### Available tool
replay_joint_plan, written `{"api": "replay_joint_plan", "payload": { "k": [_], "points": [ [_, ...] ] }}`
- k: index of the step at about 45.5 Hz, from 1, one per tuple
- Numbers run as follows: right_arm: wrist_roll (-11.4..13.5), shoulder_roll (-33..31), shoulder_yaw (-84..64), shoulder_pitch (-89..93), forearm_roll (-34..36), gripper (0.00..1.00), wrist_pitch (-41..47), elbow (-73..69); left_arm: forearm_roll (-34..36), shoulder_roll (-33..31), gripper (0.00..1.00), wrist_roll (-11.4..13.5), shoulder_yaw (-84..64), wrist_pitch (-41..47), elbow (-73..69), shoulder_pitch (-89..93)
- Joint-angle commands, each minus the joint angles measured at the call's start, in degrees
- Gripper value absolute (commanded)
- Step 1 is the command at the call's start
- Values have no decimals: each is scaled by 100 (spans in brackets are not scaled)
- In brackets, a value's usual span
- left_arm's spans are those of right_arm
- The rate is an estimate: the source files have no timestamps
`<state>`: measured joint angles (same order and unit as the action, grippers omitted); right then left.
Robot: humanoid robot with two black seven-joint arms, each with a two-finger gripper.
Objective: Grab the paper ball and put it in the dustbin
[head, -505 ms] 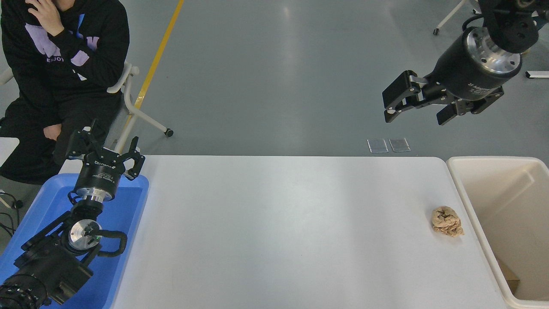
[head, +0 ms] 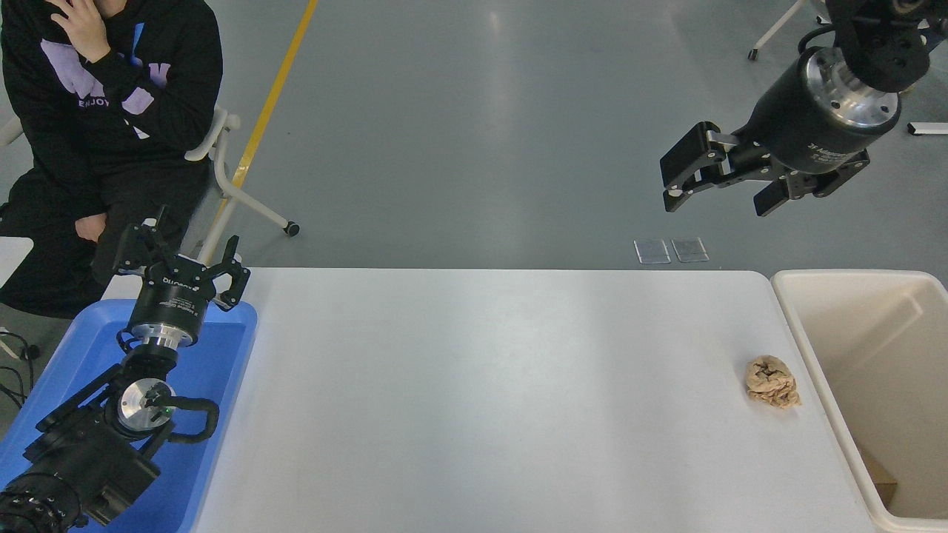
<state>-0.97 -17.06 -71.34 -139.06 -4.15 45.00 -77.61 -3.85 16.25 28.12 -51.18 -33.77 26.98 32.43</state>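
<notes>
The tan-brown paper ball lies on the white table near its right edge, just left of the cream-white dustbin. My right gripper hangs open and empty high at the upper right, well above and behind the ball, fingers pointing left and down. My left gripper is open and empty, parked at the lower left over the blue tray.
A person in a black hoodie sits on a chair at the far left. Some brown paper lies at the bottom of the dustbin. Two small clear plates lie on the floor beyond the table.
</notes>
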Motion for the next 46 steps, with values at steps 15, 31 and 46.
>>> {"api": "replay_joint_plan", "payload": {
  "k": [15,31,46],
  "points": [
    [0,1,-20,-60,2,100,0,0,-2,1,99,0,-6,2,0,0],
    [0,1,-37,37,2,100,0,0,-11,1,99,0,-6,2,0,-9],
    [0,-140,-64,423,239,100,0,9,-11,-8,99,0,-6,2,0,0]
  ]
}}
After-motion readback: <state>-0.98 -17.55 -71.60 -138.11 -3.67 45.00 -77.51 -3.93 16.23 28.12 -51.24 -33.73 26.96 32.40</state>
